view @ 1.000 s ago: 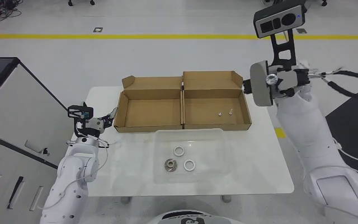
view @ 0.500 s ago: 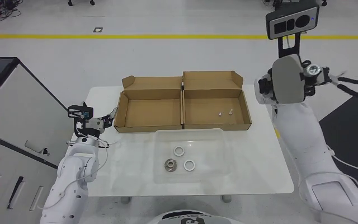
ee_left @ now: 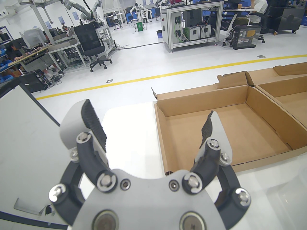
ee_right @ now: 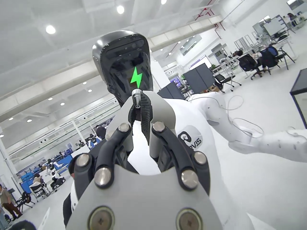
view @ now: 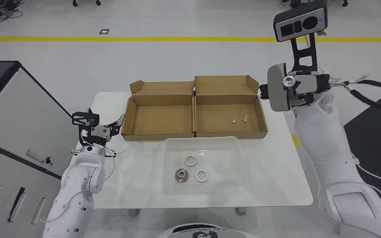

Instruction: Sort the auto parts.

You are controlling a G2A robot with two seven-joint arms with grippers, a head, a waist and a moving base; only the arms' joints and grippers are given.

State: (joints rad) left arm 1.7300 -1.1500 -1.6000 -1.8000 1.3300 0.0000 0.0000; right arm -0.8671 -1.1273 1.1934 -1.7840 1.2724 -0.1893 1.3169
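The right hand (ee_right: 138,102), raised past the table's (view: 277,178) two o'clock edge, pinches a small threaded bolt (ee_right: 136,94). The left hand (ee_left: 148,112) gapes wide at nine o'clock beside a cardboard box (ee_left: 242,130).

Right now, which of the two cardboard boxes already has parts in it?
The box on the right arm's side: two small metal parts lie on its floor. The other box, beside the left arm, holds none.

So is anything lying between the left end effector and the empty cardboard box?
Nothing: the left wrist view shows just a strip of bare white table between the open left end effector and the side wall of the empty cardboard box.
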